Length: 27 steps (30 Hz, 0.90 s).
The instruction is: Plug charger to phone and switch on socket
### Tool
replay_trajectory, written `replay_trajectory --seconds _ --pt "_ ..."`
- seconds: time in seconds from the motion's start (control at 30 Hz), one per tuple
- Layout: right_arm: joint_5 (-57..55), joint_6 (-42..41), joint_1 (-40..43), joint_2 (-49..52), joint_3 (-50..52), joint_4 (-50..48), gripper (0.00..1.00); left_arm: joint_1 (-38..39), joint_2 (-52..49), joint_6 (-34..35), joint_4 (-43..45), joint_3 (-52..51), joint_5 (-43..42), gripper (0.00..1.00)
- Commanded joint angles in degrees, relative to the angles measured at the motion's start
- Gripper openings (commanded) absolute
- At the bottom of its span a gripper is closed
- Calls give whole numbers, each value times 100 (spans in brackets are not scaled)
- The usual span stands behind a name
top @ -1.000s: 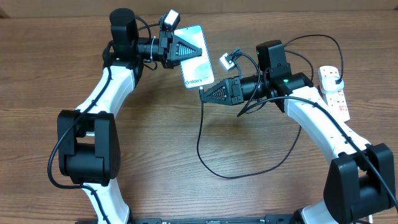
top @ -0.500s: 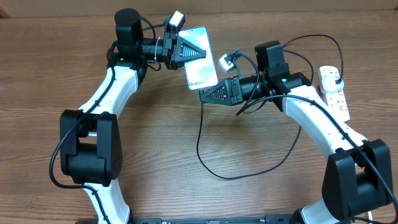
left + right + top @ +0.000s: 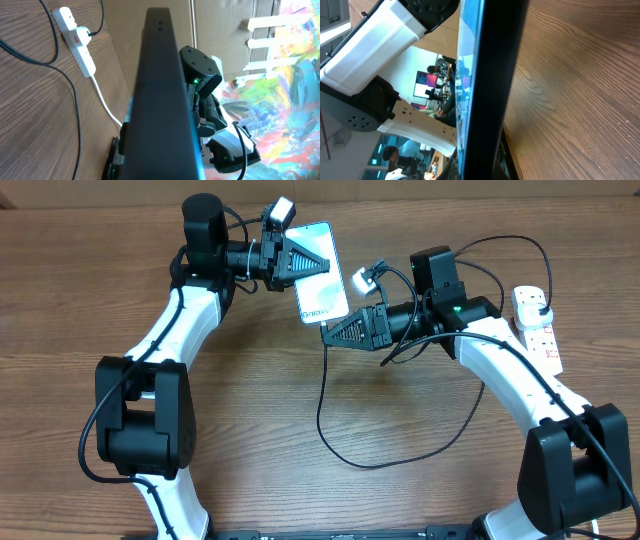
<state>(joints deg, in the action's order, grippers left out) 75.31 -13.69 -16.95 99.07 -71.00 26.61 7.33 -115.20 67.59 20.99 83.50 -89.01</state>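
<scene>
Left gripper (image 3: pixel 322 264): clenched on the phone (image 3: pixel 335 285), upper centre of the overhead view. Phone held edge-on to both wrist cameras.
Right gripper (image 3: pixel 328 332): clenched just below the phone's lower end, centre of frame. Charger (image 3: pixel 322 415) cable runs into the fingertips. Connector tip hidden, so grasp on it judged, not confirmed.
Charger slack: loose loop across lower centre. Far end at the socket (image 3: pixel 545 338), right edge of frame.
Socket switches: too small to read.
Risk, misalignment: connector and port both out of sight. A skewed approach likely jams the tip against the frame.
Risk, slip: an insertion push against a pinched phone could twist it in the jaws or drop it.
Risk, snag: loop lies near the right arm. A tug may pull the tip free.
Risk, sequence: switch well apart from both grippers. Releasing early could unseat the connector.
</scene>
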Motion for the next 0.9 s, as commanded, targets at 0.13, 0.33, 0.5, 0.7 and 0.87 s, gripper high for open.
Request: replay_trajectory --seconds 0.13,0.33,0.5,0.7,0.87 --pt "153 129 28 13 28 -15 4 -59 15 -76 50 55 -153 4" --pt "151 151 125 13 28 -39 4 -59 15 -83 52 55 -153 4" --pt "151 151 221 13 28 -42 4 -55 15 -94 52 55 -151 4" --pt "153 151 256 13 28 -42 4 -55 15 -94 50 55 -151 4" --pt "155 151 205 13 28 -37 4 -55 15 -96 52 55 -146 4"
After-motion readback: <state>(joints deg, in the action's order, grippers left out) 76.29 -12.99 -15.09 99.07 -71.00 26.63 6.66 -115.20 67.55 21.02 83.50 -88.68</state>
